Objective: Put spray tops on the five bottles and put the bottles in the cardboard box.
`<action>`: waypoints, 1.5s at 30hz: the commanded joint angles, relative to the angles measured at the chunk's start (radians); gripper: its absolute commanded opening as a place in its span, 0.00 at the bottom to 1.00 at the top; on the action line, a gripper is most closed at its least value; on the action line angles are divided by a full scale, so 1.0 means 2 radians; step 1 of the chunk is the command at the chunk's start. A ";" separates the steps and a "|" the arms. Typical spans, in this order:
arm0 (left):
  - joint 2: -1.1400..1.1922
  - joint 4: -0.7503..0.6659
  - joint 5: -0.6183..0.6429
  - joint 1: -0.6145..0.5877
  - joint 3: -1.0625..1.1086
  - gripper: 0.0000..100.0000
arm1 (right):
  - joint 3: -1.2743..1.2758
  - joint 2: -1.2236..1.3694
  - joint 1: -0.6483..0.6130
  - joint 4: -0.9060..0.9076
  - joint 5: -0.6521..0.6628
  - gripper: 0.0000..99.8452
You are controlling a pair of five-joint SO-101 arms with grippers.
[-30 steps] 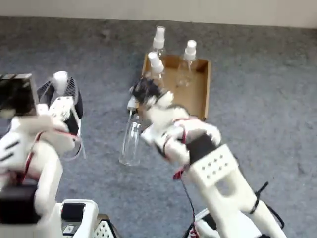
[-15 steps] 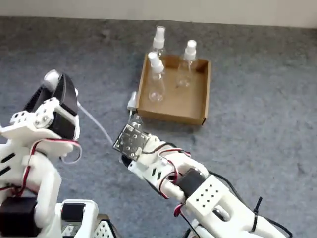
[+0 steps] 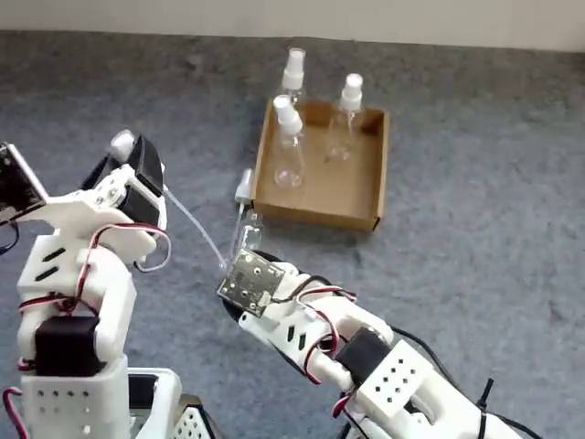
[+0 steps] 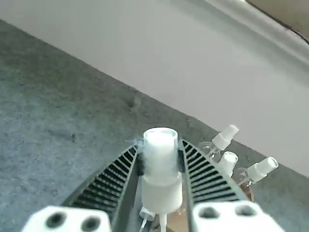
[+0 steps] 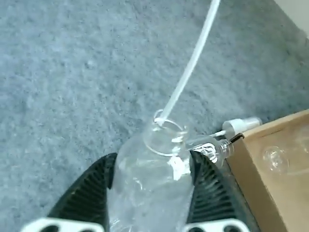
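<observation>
- Holding the clear bottle (image 5: 149, 193) steady is the right pincer's (image 5: 152, 164) job. Its two fingers are shut around the bottle's body, and the open mouth points away from the pincer.
- I think the bottle must not wobble now. The thin tube (image 5: 193, 63) has its tip right at the mouth, and it should slide straight in until the top sits on the neck.
- The right arm lies low and long over the table (image 3: 475, 238), with its pincer out in front.
- Up and off to the side of the right pincer is the left pincer (image 4: 161, 147). It is closed on the white spray top (image 4: 161, 169), with one finger on each side.
- The left arm is bent up high, so the top sits well above the bottle and the tube slants down to it. I think it should come lower and line up over the mouth.
- Just past the right pincer, another spray top (image 5: 241, 126) lies on the table beside the cardboard box (image 3: 361, 197).
- Farther ahead, a near capped bottle (image 3: 288, 155) and a far capped bottle (image 3: 341, 128) stand in the box.
- A last capped bottle (image 3: 292, 73) stands in the back left corner of the box.
</observation>
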 commanded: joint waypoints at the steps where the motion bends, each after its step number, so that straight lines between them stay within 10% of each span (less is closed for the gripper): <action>1: -0.005 -0.013 0.004 0.013 0.006 0.00 | -0.004 -0.015 -0.003 -0.012 0.003 0.00; 25: -0.015 0.072 -0.061 0.159 0.068 0.00 | 0.014 -0.019 0.032 -0.049 -0.008 0.00; 45: -0.164 -0.008 -0.129 0.223 0.224 0.00 | 0.014 -0.018 0.049 -0.091 -0.084 0.00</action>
